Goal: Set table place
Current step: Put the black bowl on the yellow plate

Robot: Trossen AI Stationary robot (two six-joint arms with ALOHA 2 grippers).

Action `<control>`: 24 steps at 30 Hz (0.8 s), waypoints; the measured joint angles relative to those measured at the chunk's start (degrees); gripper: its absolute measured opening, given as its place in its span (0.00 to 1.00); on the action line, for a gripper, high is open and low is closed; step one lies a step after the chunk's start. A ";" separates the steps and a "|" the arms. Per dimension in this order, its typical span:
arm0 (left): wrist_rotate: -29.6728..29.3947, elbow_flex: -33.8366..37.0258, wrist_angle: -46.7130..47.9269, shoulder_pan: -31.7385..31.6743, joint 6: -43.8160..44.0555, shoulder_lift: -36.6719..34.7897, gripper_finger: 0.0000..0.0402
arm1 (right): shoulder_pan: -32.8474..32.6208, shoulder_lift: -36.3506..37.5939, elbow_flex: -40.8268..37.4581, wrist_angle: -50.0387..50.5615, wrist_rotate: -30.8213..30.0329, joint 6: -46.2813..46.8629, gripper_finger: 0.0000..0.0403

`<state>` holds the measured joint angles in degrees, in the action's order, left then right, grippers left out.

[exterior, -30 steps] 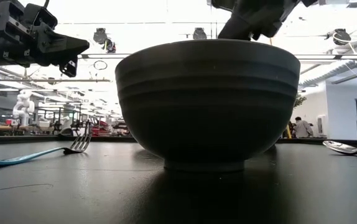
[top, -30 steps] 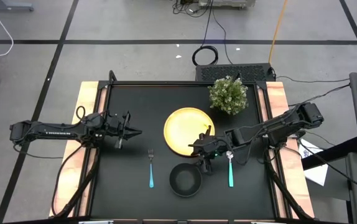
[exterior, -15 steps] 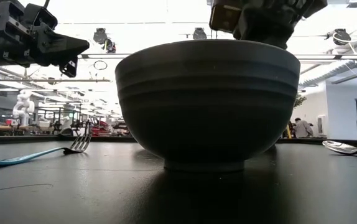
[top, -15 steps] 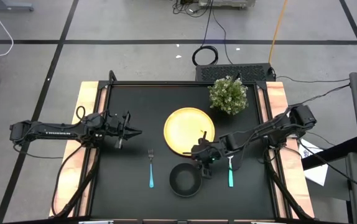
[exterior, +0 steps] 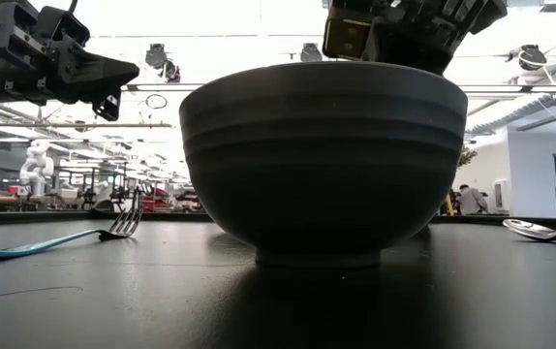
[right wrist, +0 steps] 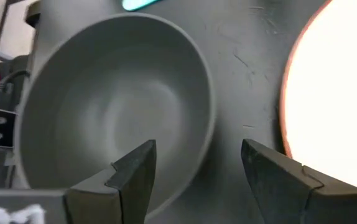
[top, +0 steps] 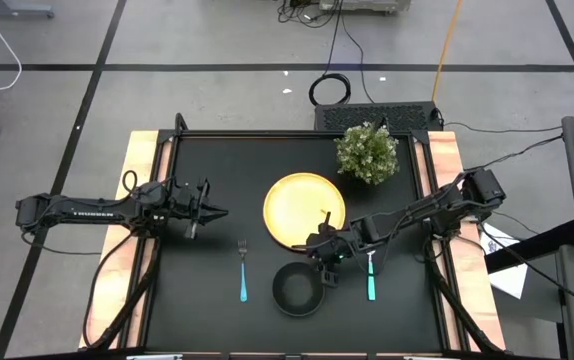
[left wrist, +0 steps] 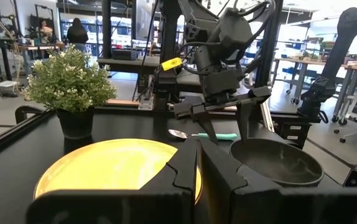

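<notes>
Right gripper point(top: 324, 262) spread wide over the bowl's rim, left gripper point(top: 219, 212) waiting shut above the table's left side.

Nearest the front edge of the table point(top: 217, 160) stands the black bowl point(top: 298, 288), with the fork point(top: 243, 270) to its left and the spoon point(top: 370, 274) to its right, both lying apart from it on bare black top. Just behind the bowl lies the yellow plate point(top: 304, 211), and behind that, near the far edge, the potted plant point(top: 367, 152). The right arm reaches in across the spoon. Its fingers point(right wrist: 135, 177) stand fully open and hold nothing, one over the bowl's inside, the other outside toward the plate, the rim between them. The left gripper's fingers are closed on nothing, well clear of everything, open tabletop around them.
</notes>
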<state>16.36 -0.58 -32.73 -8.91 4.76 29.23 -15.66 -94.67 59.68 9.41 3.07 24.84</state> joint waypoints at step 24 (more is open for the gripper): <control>0.00 0.00 0.02 0.02 0.00 -0.02 0.06 | -1.71 -4.50 -0.02 -2.92 -0.17 -0.04 0.57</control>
<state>16.36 -0.58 -32.71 -8.88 4.75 29.21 -17.37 -99.17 59.66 6.48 2.90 24.80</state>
